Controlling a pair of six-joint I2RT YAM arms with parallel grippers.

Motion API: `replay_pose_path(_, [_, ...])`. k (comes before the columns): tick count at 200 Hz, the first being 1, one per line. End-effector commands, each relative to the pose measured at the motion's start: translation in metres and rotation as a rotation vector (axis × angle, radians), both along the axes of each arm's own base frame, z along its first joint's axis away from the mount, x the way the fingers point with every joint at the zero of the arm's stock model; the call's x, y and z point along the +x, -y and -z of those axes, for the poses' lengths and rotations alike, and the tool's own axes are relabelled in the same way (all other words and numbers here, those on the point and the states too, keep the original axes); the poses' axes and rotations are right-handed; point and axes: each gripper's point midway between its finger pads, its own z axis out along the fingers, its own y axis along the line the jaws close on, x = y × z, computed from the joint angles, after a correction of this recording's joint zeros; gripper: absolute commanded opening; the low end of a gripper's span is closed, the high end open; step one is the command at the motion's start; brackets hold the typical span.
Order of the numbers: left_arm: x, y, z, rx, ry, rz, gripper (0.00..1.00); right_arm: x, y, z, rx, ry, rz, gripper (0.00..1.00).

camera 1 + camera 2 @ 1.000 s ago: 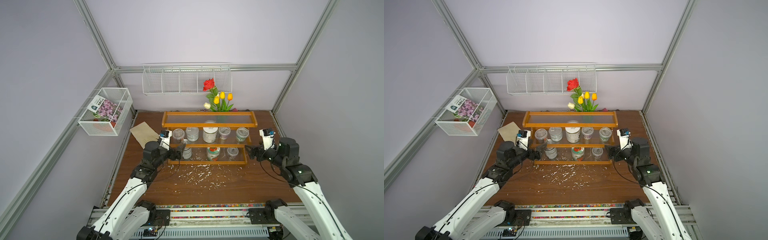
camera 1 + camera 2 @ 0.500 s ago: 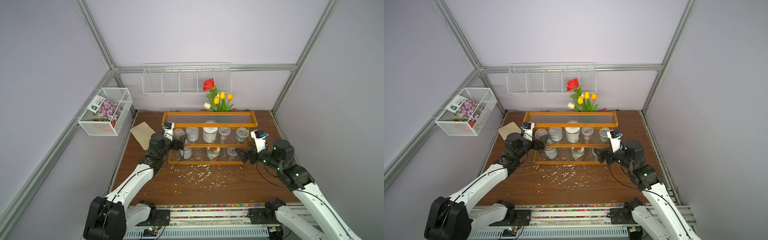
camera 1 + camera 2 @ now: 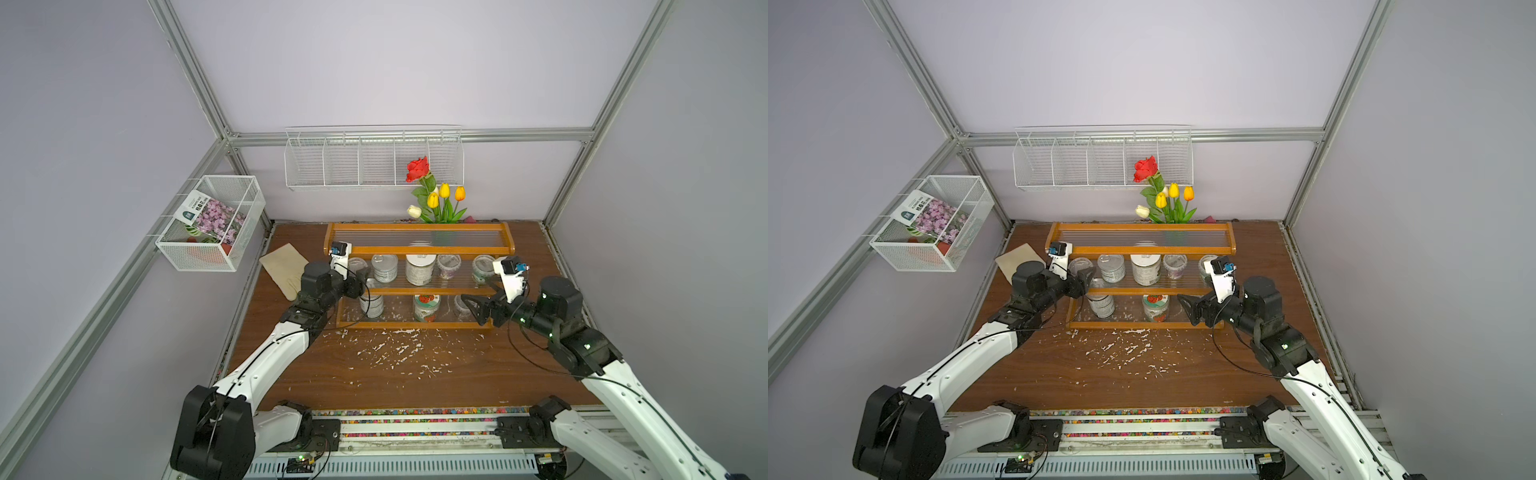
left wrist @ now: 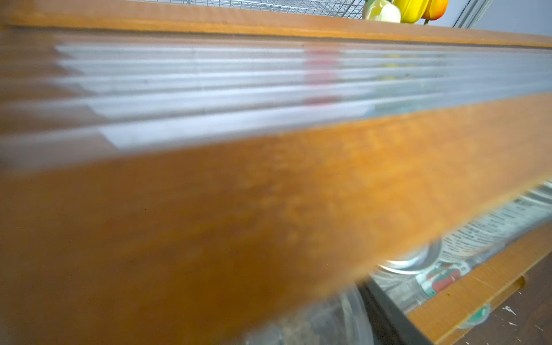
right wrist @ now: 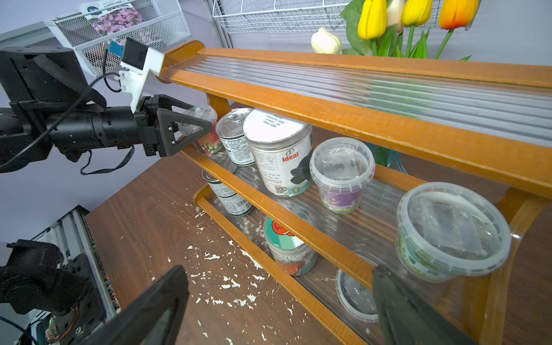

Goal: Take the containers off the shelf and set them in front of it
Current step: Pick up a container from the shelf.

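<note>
1. left claw (image 3: 1087, 277) reaches in at the left end of the shelf's (image 3: 415, 251) middle tier, jaws part-spread either side of the end cup (image 5: 195, 115); whether they pinch it i cannot tell.
2. right claw (image 3: 473, 308) hangs wide, holding nothing, just before the right end of the bottom tier. the low cup (image 5: 355, 294) lies ahead of its fingers, untouched.
3. step in hand, as i judge it: the first picks. all eight containers sit on the shelf, none on the tabletop (image 3: 395, 386) in front.
4. middle tier, past the end cup: a tin (image 3: 384, 268), a white-lidded jar (image 3: 420, 269), a purple-label cup (image 3: 449, 266), a green-label cup (image 3: 482, 268). bottom tier: a second tin (image 3: 371, 305), a fruit-lid jar (image 3: 427, 307), the low cup.
5. next call: left needs a firm pinch, then a lift over the front rail and out under the top tier without knocking the tin just beside. right needs to push in round the low cup and close.
6. the set-down ground is strewn with white flakes (image 3: 390, 353), so a cup may sit uneven.
7. writing: "ideal" in red on the white-lidded jar, a square code below it; "flowers seed" on the packet (image 5: 115, 15) in the mesh basket (image 3: 199, 257); tin print and barcode too small to read.
</note>
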Motion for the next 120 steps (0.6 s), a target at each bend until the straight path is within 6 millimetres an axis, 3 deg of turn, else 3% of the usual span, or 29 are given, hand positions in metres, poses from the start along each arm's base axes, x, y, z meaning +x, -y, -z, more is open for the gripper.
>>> replay_pose_path(1, [-0.015, 0.0, -0.018, -0.01, 0.011, 0.026, 0.61, 0.0, -0.006, -0.005, 0.022, 0.025, -0.026, 0.98])
replay_pose_path(30, [-0.047, -0.005, -0.022, -0.023, -0.012, 0.024, 0.59, -0.007, -0.014, -0.008, 0.043, 0.036, -0.086, 0.99])
replay_pose_path(50, [-0.074, 0.004, -0.018, -0.034, -0.041, 0.059, 0.58, -0.016, -0.022, -0.006, 0.052, 0.039, -0.161, 0.98])
replay_pose_path(96, [-0.134, 0.05, 0.03, -0.052, -0.154, 0.1, 0.57, -0.04, -0.038, 0.014, 0.055, 0.055, -0.299, 0.98])
replay_pose_path(120, [-0.151, 0.056, 0.07, -0.039, -0.248, 0.064, 0.56, -0.048, -0.042, 0.038, -0.007, 0.047, -0.315, 0.98])
